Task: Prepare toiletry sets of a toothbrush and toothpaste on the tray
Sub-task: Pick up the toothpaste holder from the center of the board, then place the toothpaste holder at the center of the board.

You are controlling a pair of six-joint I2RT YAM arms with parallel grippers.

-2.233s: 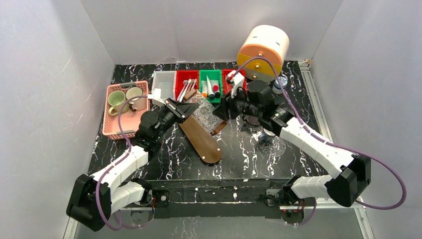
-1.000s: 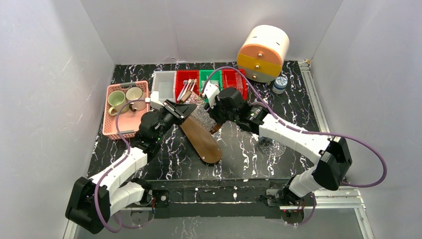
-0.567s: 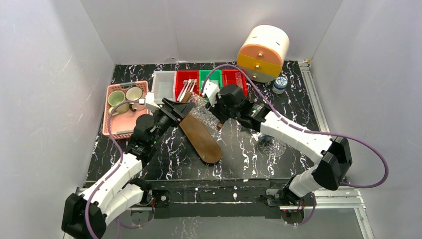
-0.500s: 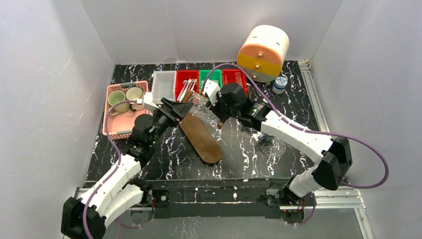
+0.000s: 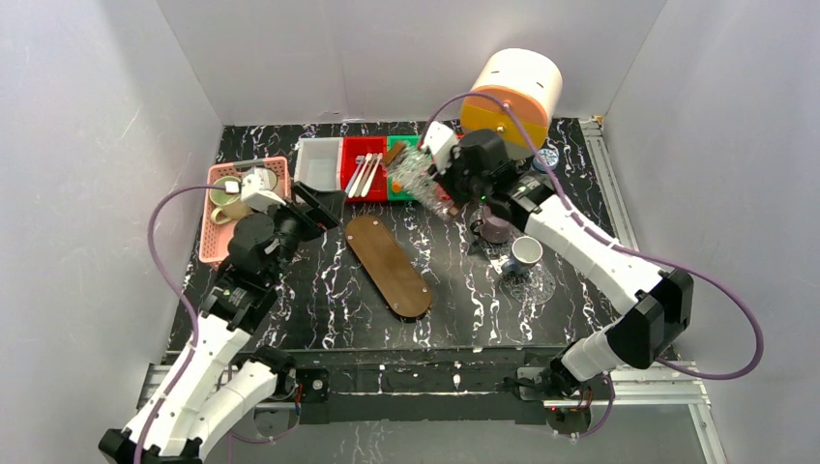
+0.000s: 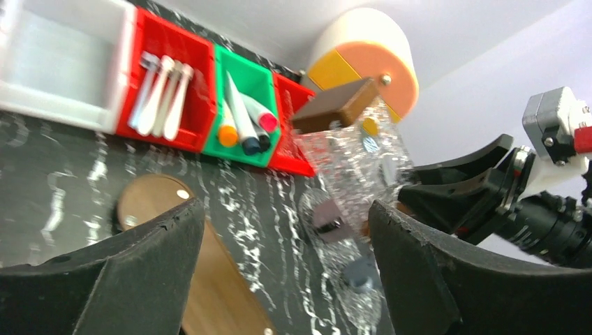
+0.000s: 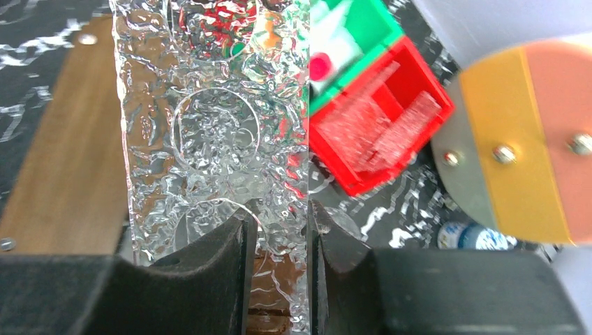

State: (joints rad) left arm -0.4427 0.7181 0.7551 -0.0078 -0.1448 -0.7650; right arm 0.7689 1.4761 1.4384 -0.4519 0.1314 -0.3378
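Your right gripper (image 7: 278, 234) clenches the clear dimpled plastic tray (image 7: 216, 125), tilted, at upper centre — likely to reposition it. Your left gripper (image 6: 283, 216) gapes, empty. Slim white toothbrushes (image 6: 160, 91) sit in the red bin (image 6: 167, 139), capped white tubes (image 6: 241, 118) in the green bin (image 6: 269, 80) — unpaired.

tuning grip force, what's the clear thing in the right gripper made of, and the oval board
The clear tray in the right gripper looks like dimpled glass or acrylic: bins show through distorted. Its brown end handle looks wooden. The oval board looks like smooth brown wood.
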